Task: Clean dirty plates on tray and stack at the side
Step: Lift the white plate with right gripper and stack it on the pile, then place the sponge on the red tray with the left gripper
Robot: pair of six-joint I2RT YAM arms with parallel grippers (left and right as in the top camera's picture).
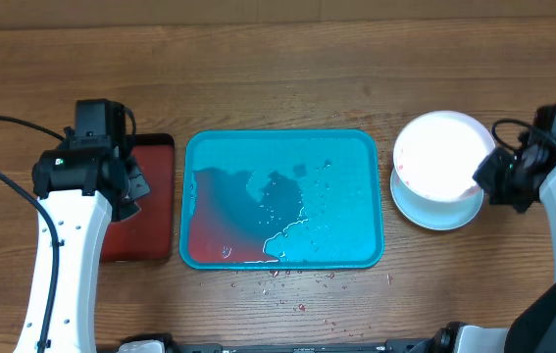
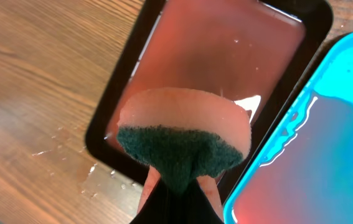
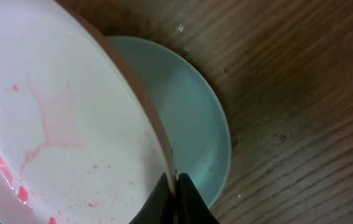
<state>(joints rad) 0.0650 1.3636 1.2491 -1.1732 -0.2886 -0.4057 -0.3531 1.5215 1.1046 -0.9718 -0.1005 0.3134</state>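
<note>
The turquoise tray [image 1: 356, 147] lies mid-table with pink-red water pooled in it and no plates on it; its rim also shows in the left wrist view [image 2: 325, 81]. My right gripper [image 1: 488, 176] is shut on the rim of a white plate [image 1: 439, 152] with faint red smears [image 3: 51, 118], held tilted above a pale mint-rimmed plate [image 1: 444, 216] on the table, also seen in the right wrist view [image 3: 192, 112]. My left gripper [image 1: 130, 186] is shut on a sponge [image 2: 185, 134], pink with a green scrub face, above the dark-red tray [image 2: 226, 43]. A yellow-green-rimmed plate is not visible.
The dark-red tray with black rim [image 1: 155, 235] lies left of the turquoise tray, wet inside. Red droplets and water spots [image 1: 287, 284] speckle the wood in front of the turquoise tray. Water drops [image 2: 92, 171] lie beside the dark-red tray.
</note>
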